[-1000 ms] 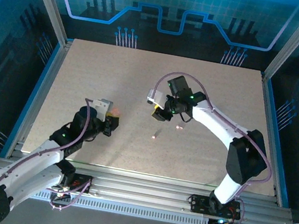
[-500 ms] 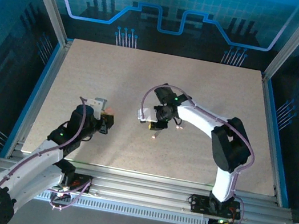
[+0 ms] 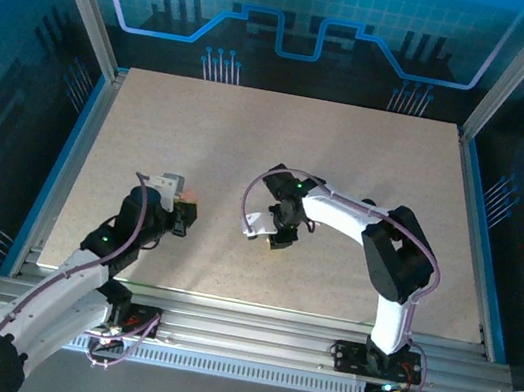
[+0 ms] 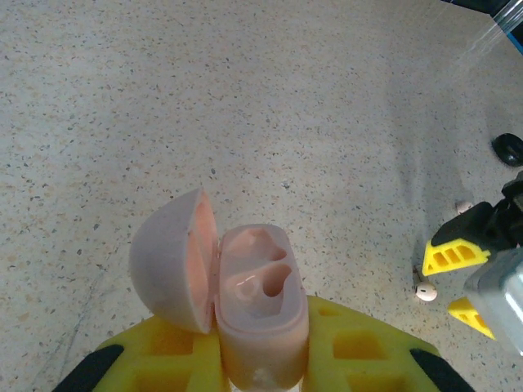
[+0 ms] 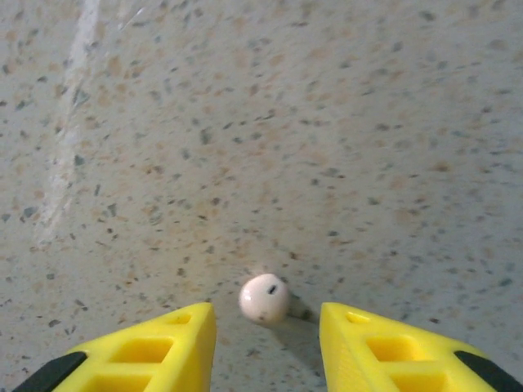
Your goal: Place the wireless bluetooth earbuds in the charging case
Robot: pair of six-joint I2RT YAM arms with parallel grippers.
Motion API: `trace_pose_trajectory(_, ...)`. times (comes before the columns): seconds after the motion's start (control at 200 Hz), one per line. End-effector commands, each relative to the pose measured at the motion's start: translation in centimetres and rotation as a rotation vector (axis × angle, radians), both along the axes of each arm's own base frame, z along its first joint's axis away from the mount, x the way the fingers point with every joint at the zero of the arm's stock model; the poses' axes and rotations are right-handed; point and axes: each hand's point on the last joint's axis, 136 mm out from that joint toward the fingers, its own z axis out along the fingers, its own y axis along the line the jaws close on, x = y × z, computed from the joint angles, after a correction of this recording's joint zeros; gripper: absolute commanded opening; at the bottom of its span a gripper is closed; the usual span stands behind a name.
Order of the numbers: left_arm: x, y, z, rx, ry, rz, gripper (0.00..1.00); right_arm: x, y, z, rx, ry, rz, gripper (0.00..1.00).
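Observation:
A pale pink charging case [image 4: 257, 310] stands upright in my left gripper [image 4: 261, 359], which is shut on it. Its lid [image 4: 176, 261] hangs open to the left and both sockets show bare. In the top view the left gripper [image 3: 185, 213] is left of centre. One pale earbud [image 5: 264, 298] lies on the table just ahead of my right gripper [image 5: 265, 322], whose yellow fingers [image 5: 155, 351] stand open on either side without touching it. The left wrist view shows that earbud [image 4: 426, 291] beside the right gripper's fingers [image 4: 458, 255], and a second pale earbud [image 4: 463, 207] farther back.
The speckled beige table [image 3: 154, 116] has a raised metal frame along its left, right and near sides. A small rounded black object [image 4: 508, 149] lies beyond the right gripper [image 3: 275, 237]. A cable loops off the right wrist toward the left.
The right gripper has swung toward the near left and come down over the pale earbud, its jaws spreading a little. The left arm has shifted slightly, the case still in its grip.

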Motion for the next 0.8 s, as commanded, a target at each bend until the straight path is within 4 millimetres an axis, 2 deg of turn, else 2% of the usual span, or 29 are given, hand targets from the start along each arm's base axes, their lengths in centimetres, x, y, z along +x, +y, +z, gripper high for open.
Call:
trace_pose_trajectory(0.0, -0.4, 0.1, -0.4, -0.025, 0.018, 0.008, 0.14, 0.0, -0.3, 0.2, -0.04, -0.048, 0.047, 0.39)
trace_pose_trajectory(0.795, -0.2, 0.1, 0.1, -0.029, 0.004, 0.007, 0.14, 1.9, 1.0, -1.3, -0.051, -0.055, 0.056, 0.35)
